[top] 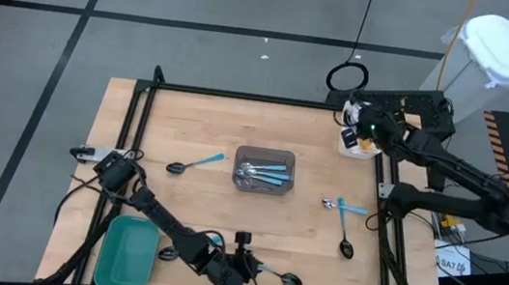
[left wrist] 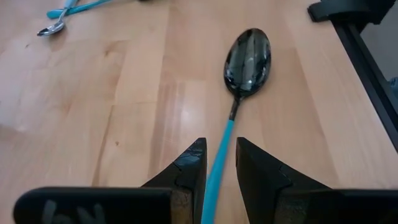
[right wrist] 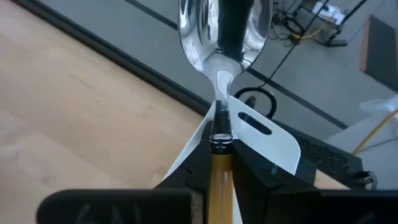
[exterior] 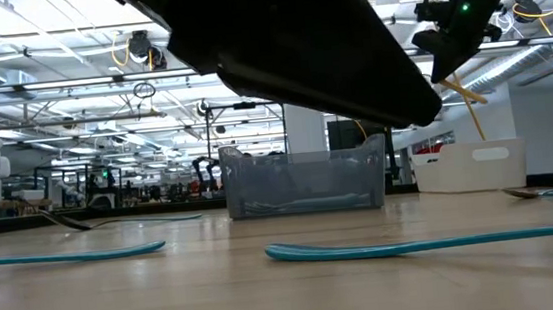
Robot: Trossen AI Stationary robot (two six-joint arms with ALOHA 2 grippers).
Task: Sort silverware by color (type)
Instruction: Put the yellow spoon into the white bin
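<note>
Silverware lies scattered over the worktop point(top: 188, 125). Your left gripper point(left wrist: 219, 163) hovers above a black spoon's point(left wrist: 247, 61) blue handle near the front edge, fingers not closed. Your right gripper point(right wrist: 221, 160) pinches an orange-handled silver spoon point(right wrist: 222, 28) over the far right corner. Light, slippery, thin: grip mid-handle.

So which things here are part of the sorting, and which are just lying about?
Job:
- black spoon below left gripper
- silver spoon in right gripper
- grey bin
- white bin
- loose spoons

Lying about:
- green tray
</note>
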